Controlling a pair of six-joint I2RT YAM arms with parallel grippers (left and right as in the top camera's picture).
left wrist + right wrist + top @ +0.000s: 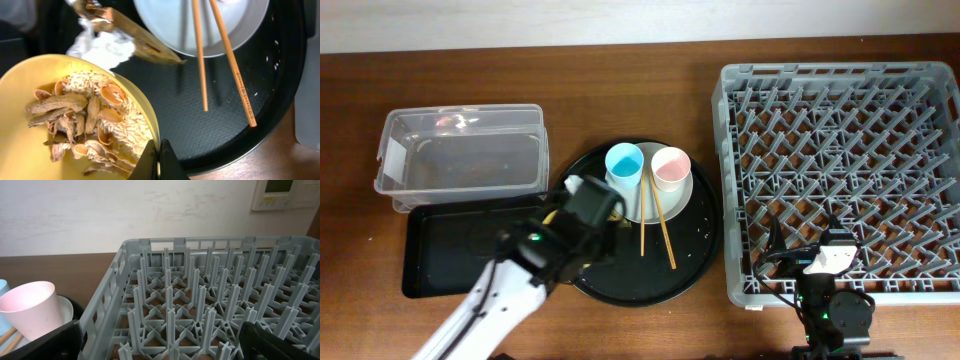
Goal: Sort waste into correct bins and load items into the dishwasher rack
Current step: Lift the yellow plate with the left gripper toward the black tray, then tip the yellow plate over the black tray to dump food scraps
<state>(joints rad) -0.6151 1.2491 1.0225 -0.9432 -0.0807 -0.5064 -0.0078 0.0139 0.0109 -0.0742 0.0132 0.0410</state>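
My left gripper is shut on the rim of the small yellow bowl, which holds tan food scraps and rice-like grains. Overhead, that gripper covers most of the bowl over the round black tray. Beside the bowl lie a gold foil wrapper and a white tissue wad. The grey-white plate carries the blue cup and pink cup; the chopsticks rest across its edge. My right gripper stands open over the near edge of the dishwasher rack, holding nothing.
The clear plastic tub stands at the back left. The shallow black rectangular tray lies in front of it, under my left arm. The rack's upright pegs fill the right wrist view.
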